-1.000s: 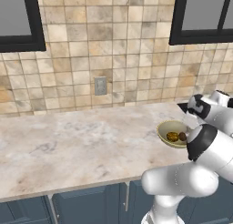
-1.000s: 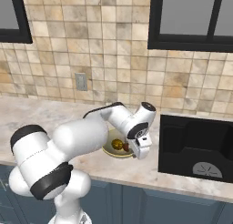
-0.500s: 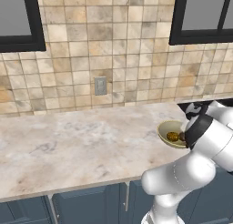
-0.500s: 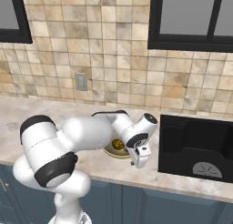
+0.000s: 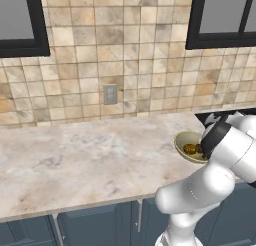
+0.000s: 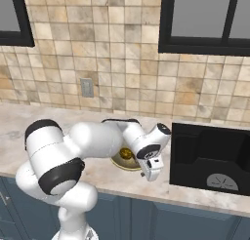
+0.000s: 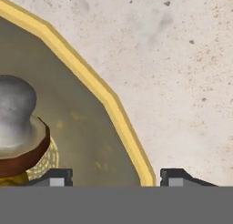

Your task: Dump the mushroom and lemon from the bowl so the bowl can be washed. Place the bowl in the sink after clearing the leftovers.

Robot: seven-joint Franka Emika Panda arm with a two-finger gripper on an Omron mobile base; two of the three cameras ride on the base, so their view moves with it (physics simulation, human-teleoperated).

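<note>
Beige marble counter (image 5: pixel 85 160) under tan tiled wall (image 5: pixel 120 55) bears the bowl (image 5: pixel 186 140).

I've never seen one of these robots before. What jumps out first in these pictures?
The big white arm curls low over the marble counter, its gripper down at the near rim of a pale yellow bowl. Up close, its two jaws straddle that rim, open, with the mushroom inside the bowl. Right of it lies the black sink.
</note>
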